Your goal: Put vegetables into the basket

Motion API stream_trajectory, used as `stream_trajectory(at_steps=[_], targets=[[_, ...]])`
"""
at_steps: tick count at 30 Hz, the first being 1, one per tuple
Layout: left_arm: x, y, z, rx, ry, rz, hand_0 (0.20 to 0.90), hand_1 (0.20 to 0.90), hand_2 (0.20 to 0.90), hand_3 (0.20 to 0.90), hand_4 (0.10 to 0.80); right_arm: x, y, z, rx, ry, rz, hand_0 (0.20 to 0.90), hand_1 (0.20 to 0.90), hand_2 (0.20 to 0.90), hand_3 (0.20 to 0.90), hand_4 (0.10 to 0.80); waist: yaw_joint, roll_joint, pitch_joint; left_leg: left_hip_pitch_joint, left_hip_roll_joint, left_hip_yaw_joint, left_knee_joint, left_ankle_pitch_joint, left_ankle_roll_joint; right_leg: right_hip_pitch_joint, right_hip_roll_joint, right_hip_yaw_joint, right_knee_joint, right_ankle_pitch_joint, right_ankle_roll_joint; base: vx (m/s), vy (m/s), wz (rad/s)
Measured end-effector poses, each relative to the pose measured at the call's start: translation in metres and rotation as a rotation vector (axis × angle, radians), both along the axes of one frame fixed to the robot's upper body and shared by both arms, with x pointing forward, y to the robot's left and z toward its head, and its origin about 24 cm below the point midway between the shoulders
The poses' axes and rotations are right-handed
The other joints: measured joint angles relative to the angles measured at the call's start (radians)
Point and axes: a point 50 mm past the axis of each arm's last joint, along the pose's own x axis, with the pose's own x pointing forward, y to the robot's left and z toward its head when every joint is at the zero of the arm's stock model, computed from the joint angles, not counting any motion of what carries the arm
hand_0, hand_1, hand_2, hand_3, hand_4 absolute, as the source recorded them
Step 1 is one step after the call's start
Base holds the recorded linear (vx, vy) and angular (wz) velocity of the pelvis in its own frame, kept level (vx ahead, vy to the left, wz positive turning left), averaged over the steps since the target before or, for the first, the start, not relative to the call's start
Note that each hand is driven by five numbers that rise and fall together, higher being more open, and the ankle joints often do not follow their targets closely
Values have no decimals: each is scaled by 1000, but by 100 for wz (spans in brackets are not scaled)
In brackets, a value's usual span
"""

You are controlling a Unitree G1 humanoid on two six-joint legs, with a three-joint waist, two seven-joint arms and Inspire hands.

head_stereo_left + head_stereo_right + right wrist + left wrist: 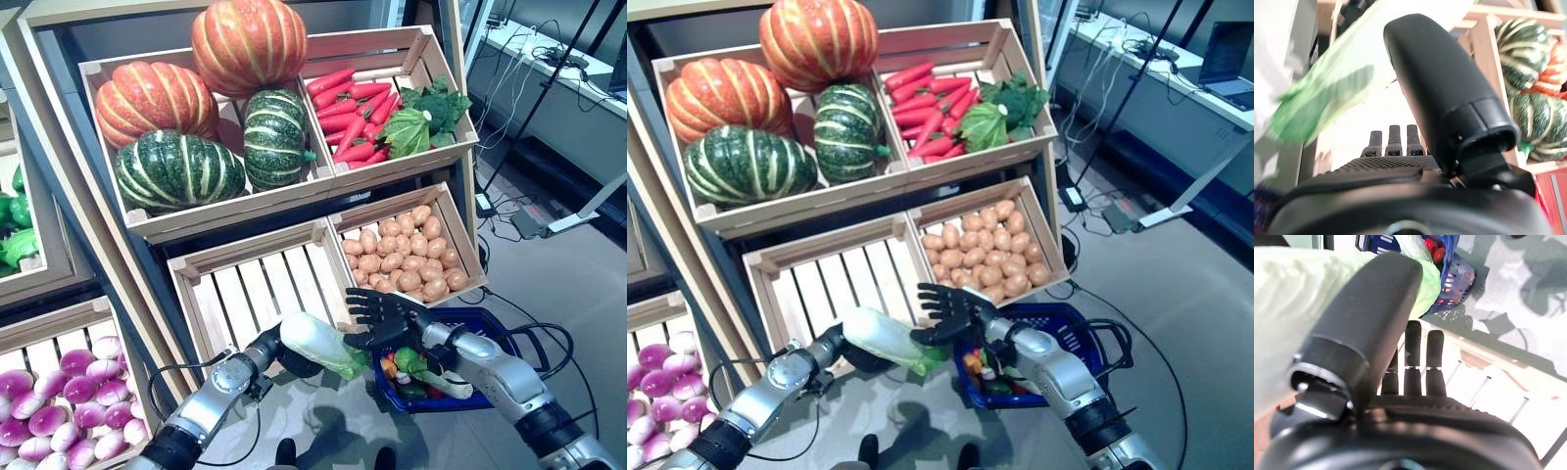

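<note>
My left hand (266, 349) holds a pale green napa cabbage (313, 343) in the air in front of the empty slatted crate (250, 289). In the left wrist view the thumb (1366, 318) lies over the cabbage (1283, 308) with the fingers beneath it. The cabbage's leafy end points at a blue basket (493, 325) with black handles, low on the right and holding some vegetables. My right hand (384, 315) is open with its fingers spread, over the basket's far left corner and beside the cabbage.
Wooden crates on the stand hold pumpkins (176, 168), red carrots (351, 113) with leafy greens (426, 117), and potatoes (407, 255). Purple-white turnips (54, 411) fill a crate at the lower left. Cables (509, 220) and a desk stand at the right.
</note>
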Motion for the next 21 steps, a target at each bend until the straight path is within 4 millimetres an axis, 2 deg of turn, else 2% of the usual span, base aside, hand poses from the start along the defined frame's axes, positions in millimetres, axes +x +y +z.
stream_trajectory(at_steps=[5, 21], targets=[[0, 2, 0, 12, -2, 8, 300, 300, 300, 300, 400, 2, -9, 3, -3, -16, -62, 900, 900, 900, 900, 800, -9, 0, 0, 0, 0, 4, 0, -1, 1, -2, 0, 2, 0, 0, 0, -1, -2, -1], [-2, 4, -4, 54, 59, 8, 300, 300, 300, 300, 400, -1, -9, 2, 0, -25, -63, 900, 900, 900, 900, 800, -9, 1, 1, 0, 0, 4, 0, -2, 2, -6, -1, 5, -3, 0, 1, -1, 0, 0]])
